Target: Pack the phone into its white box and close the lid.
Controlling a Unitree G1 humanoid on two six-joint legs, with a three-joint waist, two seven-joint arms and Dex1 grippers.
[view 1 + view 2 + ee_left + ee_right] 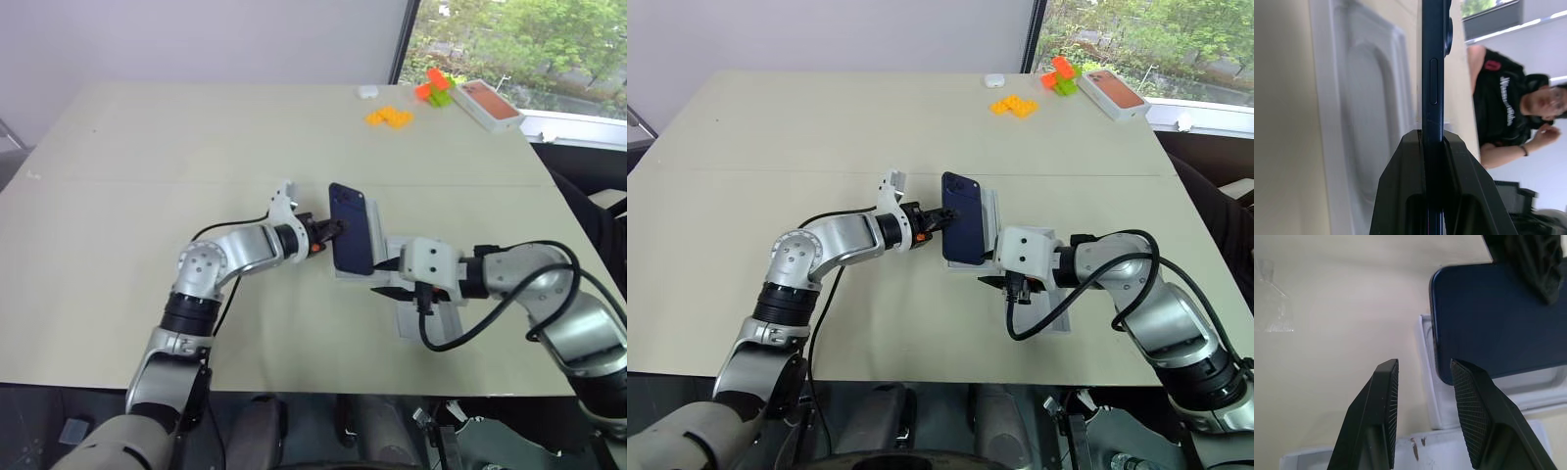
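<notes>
The phone (351,227), dark navy, is held roughly flat above the table, and my left gripper (328,235) is shut on its left long edge. The left wrist view shows the phone (1432,73) clamped between the fingers (1400,186). Behind and beneath it lies a white tray piece (390,247) with an oval recess (1366,98). A second shallow white piece (431,321) lies nearer, under my right arm. I cannot tell which of the two is the white box and which the lid. My right gripper (388,277) is open just right of the phone, its fingers (1382,396) empty.
At the table's far right are a box with a salmon-orange top (490,105), orange bricks (389,117), orange and green bricks (434,88) and a small white item (367,91). A scrap of clear film (1273,308) lies on the table. A person (1508,107) sits beyond it.
</notes>
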